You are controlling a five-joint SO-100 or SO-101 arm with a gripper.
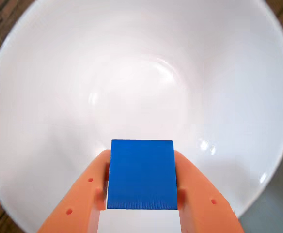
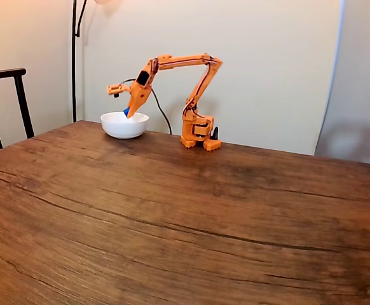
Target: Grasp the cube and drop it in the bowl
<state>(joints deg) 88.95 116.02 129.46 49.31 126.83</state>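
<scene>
Cube (image 1: 141, 174) clamped in end effector (image 1: 141, 191), hanging over the bowl (image 1: 49, 97). Could bounce off the rim if released off-center.

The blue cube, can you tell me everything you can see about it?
The cube is bright blue with plain, smooth faces and sharp edges; fine ridges show along its lower edge. It looks like solid plastic. The orange gripper pinches it, one finger pressing each side, so it hangs in the air over the middle of the white bowl, not touching it. In the fixed view it is only a tiny blue speck just above the bowl's rim.
</scene>
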